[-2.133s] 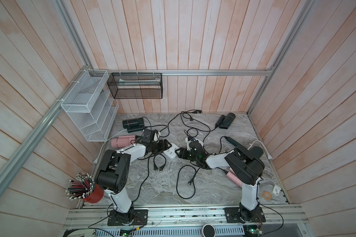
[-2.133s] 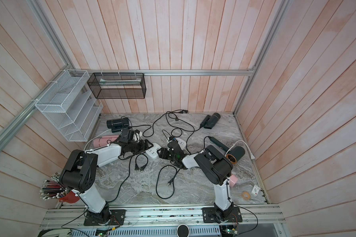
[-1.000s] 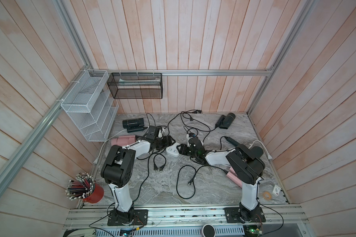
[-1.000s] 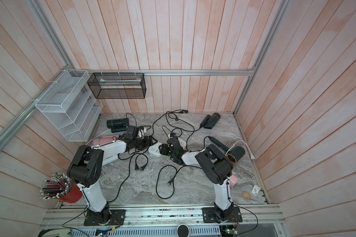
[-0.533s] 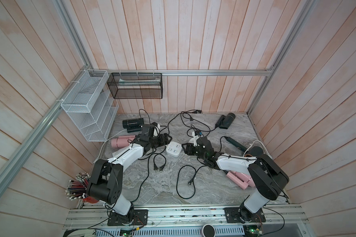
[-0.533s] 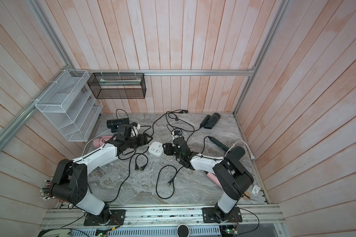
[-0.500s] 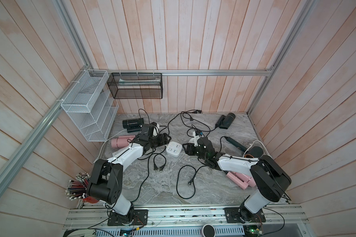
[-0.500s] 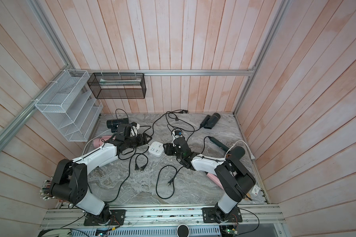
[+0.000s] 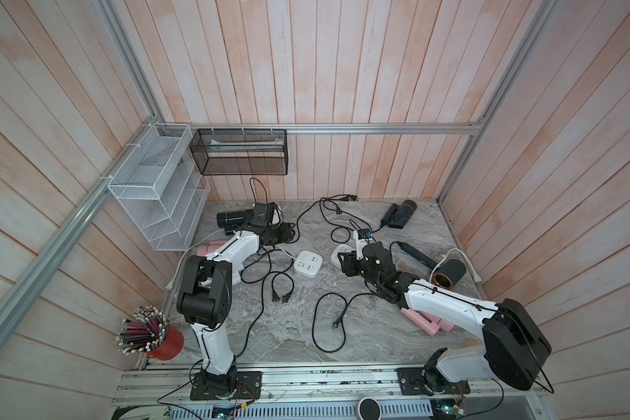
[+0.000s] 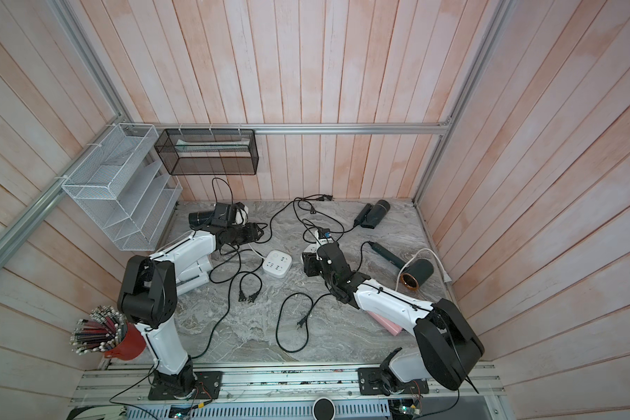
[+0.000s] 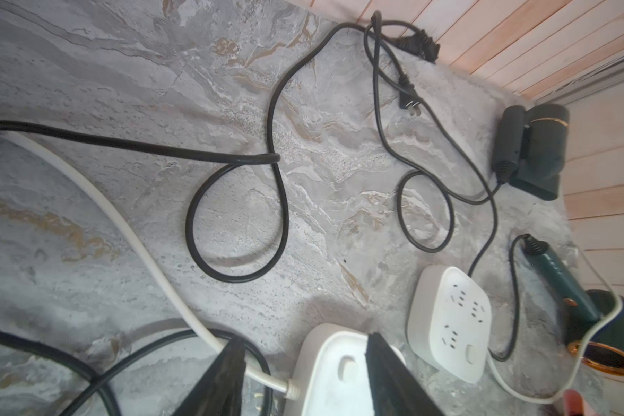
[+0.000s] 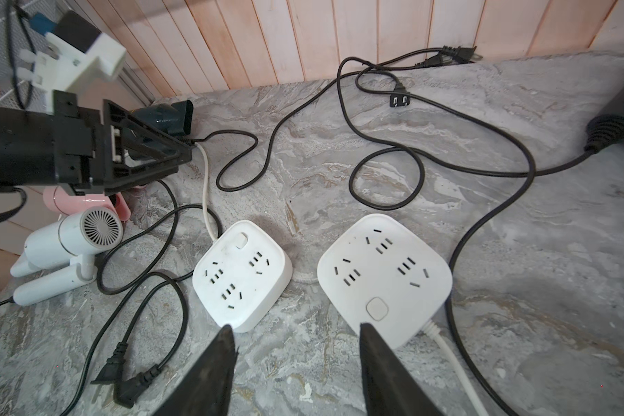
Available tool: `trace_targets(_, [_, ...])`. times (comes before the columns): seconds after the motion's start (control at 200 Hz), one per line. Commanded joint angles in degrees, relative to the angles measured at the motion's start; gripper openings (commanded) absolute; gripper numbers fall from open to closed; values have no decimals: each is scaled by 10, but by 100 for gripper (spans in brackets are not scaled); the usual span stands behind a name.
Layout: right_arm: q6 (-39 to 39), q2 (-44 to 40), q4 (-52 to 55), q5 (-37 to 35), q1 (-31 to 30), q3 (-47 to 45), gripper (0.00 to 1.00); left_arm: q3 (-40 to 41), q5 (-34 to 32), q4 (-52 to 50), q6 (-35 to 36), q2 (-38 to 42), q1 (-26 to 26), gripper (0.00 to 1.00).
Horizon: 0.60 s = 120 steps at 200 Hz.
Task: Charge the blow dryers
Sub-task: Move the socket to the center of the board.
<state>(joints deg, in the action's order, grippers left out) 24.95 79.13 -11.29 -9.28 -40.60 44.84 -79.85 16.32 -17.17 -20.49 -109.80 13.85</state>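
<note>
Nothing legible.
I can read no brand, label or number on either white power strip [image 12: 240,273] or any blow dryer [image 12: 69,237].

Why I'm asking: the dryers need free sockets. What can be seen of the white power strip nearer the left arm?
The white power strip is a rounded square block of smooth plastic lying flat near the middle of the marble tabletop. Its top shows three socket groups, all empty, and one rounded button near an edge. A white cord leaves its side by the button. A black cord loops beside it.
</note>
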Motion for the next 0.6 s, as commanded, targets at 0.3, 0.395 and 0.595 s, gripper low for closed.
trace_targets(0.3, [-10, -18, 24, -13, 5, -20, 56, -148, -84, -60, 157, -127, 37, 51])
trace_targets(0.395, [-10, -14, 23, -10, 5, -19, 56, -169, -91, -81, 179, -146, 43, 51])
trace_targets(0.595, [-8, -14, 22, -8, 5, -20, 56, -183, -117, -91, 194, -177, 52, 48])
